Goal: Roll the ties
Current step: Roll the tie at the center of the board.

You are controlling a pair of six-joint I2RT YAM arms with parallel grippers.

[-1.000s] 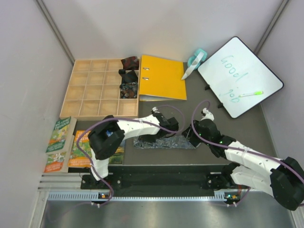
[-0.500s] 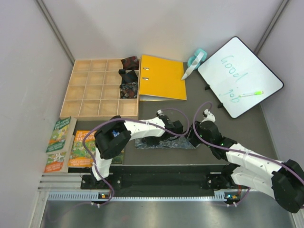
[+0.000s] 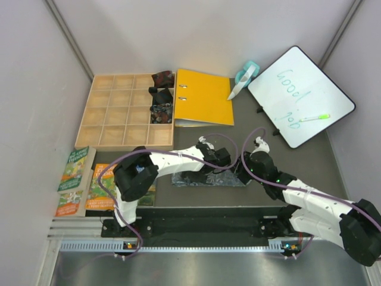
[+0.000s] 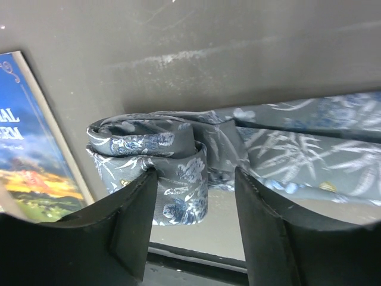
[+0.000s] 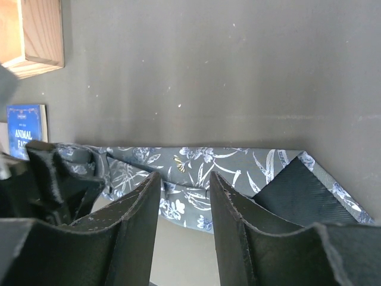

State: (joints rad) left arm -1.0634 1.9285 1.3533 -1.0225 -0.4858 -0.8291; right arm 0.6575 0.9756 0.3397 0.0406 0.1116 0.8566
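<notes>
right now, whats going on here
A grey-blue tie is being rolled on the table. The left hand stands open around the rolled end; the right hand sits open over the flat stretch beside the dark tip. Three small rolls lie in the tray.

The dark desk (image 3: pixel 321 164) in front of me carries a grey-blue floral tie (image 3: pixel 223 179), lying flat crosswise with its left end rolled up. Four books (image 3: pixel 74 179) sit at the left edge. Further back are a wooden compartment tray (image 3: pixel 107 113), a yellow ring binder (image 3: pixel 205 98) beside it, a teal tape dispenser (image 3: pixel 245 77) and a whiteboard (image 3: pixel 300 95).
</notes>
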